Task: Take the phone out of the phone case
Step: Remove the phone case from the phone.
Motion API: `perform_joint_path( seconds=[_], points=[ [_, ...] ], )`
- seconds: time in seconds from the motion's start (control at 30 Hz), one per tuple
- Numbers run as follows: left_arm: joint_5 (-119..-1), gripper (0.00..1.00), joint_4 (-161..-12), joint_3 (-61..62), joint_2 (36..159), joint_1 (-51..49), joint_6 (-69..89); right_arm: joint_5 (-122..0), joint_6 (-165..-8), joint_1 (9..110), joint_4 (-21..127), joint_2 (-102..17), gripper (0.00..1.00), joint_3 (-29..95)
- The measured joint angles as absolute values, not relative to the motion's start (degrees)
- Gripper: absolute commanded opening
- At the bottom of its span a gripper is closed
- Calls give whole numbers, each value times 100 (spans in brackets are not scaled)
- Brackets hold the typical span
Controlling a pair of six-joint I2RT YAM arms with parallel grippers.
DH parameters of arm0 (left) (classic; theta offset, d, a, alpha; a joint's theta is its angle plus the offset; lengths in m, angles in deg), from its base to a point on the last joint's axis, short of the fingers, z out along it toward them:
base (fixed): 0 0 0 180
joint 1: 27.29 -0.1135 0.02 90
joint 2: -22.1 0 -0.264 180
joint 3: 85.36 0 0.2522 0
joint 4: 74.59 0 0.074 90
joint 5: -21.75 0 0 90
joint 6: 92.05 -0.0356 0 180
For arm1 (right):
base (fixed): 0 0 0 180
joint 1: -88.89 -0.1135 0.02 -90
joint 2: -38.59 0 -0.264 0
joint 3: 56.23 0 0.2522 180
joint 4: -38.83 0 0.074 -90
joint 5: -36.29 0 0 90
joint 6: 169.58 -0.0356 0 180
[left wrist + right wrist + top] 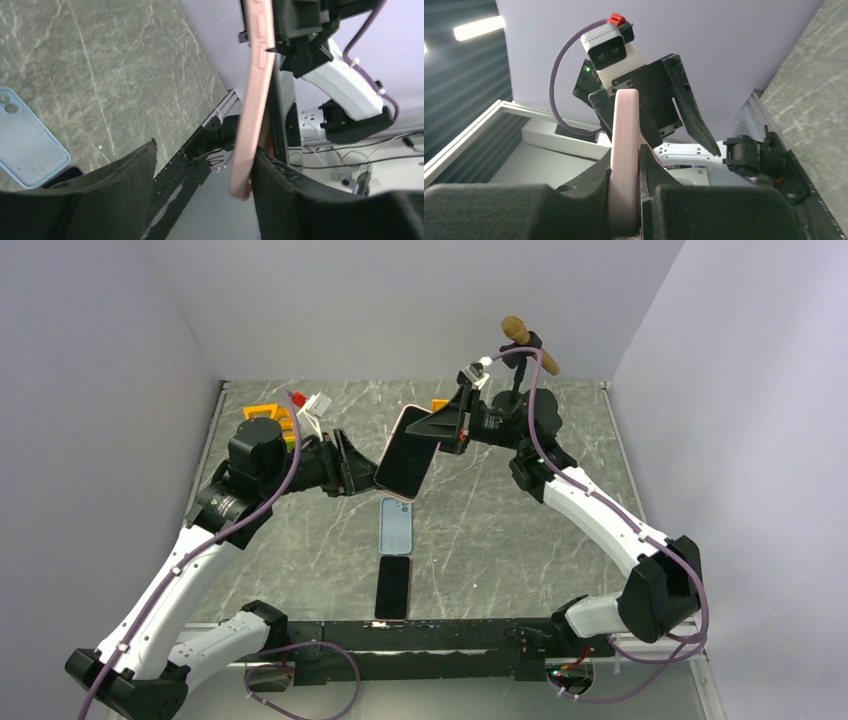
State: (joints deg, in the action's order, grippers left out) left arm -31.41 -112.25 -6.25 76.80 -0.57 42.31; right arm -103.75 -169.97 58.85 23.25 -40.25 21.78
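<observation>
A phone in a pink case [405, 452] is held tilted in the air above the table's middle. My right gripper [442, 426] is shut on its upper right edge; in the right wrist view the pink case [624, 140] stands edge-on, clamped between the pads of the right gripper [626, 200]. My left gripper [347, 463] is open at the phone's lower left corner. In the left wrist view the case [255, 100] rests against the right finger [300, 200], and the left gripper [200, 170] has a wide gap on the other side.
A light blue empty case [395, 525] and a black phone [393, 587] lie on the marble table below; the blue case also shows in the left wrist view [27, 145]. Orange blocks [270, 416] sit at the back left. A gold microphone [530, 343] stands at the back.
</observation>
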Motion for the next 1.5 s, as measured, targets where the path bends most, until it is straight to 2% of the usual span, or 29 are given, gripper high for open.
perform_joint_path(
  seconds=[0.1,0.33,0.43,0.63,0.93,1.17,1.5],
  points=[
    [-3322,86,-11293,-774,7549,-77,4279,-10460,-16796,6097,2581,-3805,0,2069],
    [-3536,81,-11654,-676,7098,-127,4508,-10701,-16656,6545,2753,-3647,0,1933],
    [-3405,76,-11265,-783,6952,-138,5096,-10727,-16542,6578,2911,-3647,0,1933],
    [-3009,61,-9107,-1587,6939,-55,6884,-10812,-16500,6569,2944,-3702,0,1933],
    [-2859,60,-8279,-1644,7164,139,7616,-10821,-16564,6571,2861,-3866,0,1942],
    [-3020,66,-8858,-1659,7055,157,7507,-10816,-16726,6587,2627,-3918,0,1942],
    [-3158,66,-8939,-1882,6954,194,7575,-10821,-16850,6611,2509,-3986,0,1962]
  ],
)
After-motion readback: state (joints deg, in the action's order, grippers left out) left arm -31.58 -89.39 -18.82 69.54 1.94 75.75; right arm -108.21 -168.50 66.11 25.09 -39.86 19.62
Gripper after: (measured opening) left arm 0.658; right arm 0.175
